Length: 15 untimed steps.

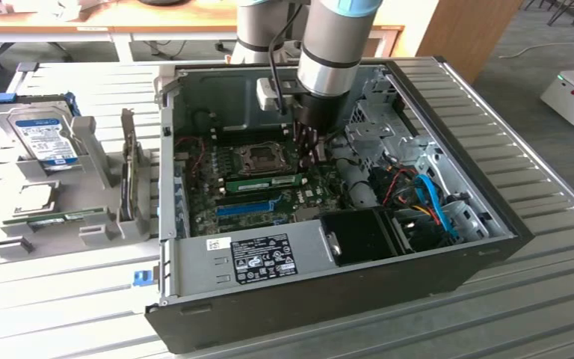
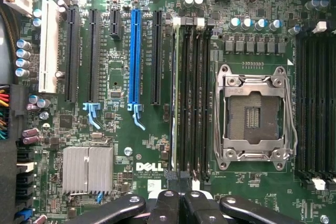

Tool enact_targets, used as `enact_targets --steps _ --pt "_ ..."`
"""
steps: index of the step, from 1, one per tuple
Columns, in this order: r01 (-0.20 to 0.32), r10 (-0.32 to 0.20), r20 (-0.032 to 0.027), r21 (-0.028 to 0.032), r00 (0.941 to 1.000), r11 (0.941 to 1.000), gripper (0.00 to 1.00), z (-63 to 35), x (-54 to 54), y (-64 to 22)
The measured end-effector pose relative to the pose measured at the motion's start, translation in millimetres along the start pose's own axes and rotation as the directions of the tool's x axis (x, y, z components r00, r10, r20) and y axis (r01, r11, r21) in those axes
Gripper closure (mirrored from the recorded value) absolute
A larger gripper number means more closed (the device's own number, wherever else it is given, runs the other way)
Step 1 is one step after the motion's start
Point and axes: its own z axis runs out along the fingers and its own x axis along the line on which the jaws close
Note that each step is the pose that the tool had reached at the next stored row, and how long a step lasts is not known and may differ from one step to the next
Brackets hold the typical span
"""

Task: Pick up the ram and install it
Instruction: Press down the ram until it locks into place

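Ribbed metal surface [image 1: 57, 299], open computer case [image 1: 486, 247]: install nearly done.
Hand [image 2: 182, 199] shut, hanging above the board, the ram [image 1: 267, 182] edge-on in a memory slot [image 2: 181, 98] beside the CPU socket [image 2: 254, 114]; full seating unclear.

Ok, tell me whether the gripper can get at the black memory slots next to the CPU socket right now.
Probably yes: the gripper hangs just above the memory slots, with nothing between.
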Motion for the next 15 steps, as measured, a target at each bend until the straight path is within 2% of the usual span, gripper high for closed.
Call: enact_targets --steps 15 --pt "0.000 0.000 0.0003 0.0001 1.0000 1.0000 0.89 6.0 0.0 -0.2"
